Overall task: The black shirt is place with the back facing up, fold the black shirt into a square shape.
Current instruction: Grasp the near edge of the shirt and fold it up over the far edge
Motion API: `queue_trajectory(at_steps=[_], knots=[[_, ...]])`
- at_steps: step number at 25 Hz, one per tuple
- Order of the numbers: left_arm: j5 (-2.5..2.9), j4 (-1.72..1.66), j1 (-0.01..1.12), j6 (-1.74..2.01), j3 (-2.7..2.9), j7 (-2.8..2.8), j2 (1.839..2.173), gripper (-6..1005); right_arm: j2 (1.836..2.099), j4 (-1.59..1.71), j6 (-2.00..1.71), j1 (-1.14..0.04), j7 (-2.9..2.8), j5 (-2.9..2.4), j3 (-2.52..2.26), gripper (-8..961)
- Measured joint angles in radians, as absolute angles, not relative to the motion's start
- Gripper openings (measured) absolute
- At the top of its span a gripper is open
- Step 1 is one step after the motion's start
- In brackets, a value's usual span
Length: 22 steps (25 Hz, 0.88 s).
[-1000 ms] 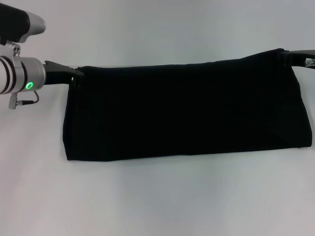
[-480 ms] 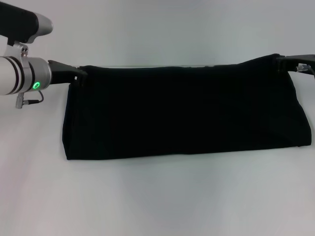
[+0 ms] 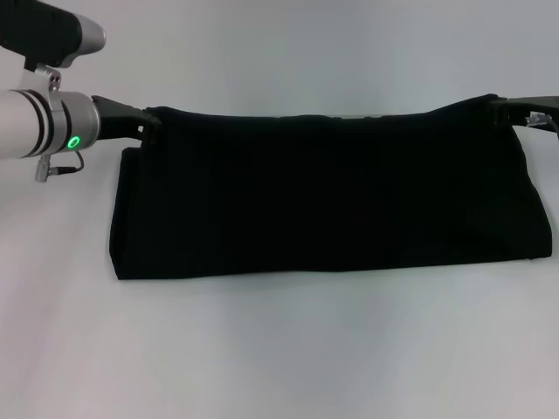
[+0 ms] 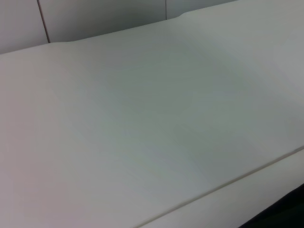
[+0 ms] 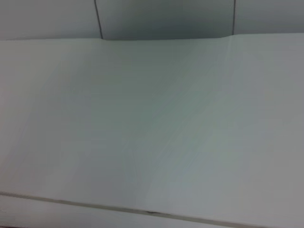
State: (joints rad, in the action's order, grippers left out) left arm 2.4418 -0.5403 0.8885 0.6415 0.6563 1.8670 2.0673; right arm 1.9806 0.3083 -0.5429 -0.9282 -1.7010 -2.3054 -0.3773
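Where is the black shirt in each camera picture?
Head view: the shirt stretches across the middle, the left gripper and right gripper at its far corners.
Left wrist view: not clearly in it.
Right wrist view: not in it.
Shared landmark: the white table.

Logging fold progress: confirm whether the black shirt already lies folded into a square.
No: the black shirt is a long wide band, stretched between the left gripper and right gripper.
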Motion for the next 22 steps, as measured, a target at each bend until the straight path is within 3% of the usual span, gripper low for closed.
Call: queue_trajectory(at_steps=[9,15,22], knots=[[2.447,-0.520,0.893,0.600,0.670,1.866,2.069,58,1.980,0.308,-0.542,-0.927,-1.720,-2.302,-0.377,30],[2.449,-0.510,0.894,0.497,0.743,1.867,2.090,61,1.979,0.316,-0.547,-0.928,-1.742,-2.301,-0.384,56],[2.443,-0.494,0.891,0.422,0.741,1.887,2.097,185,1.980,0.346,-0.546,-0.920,-1.743,-2.282,-0.380,256]])
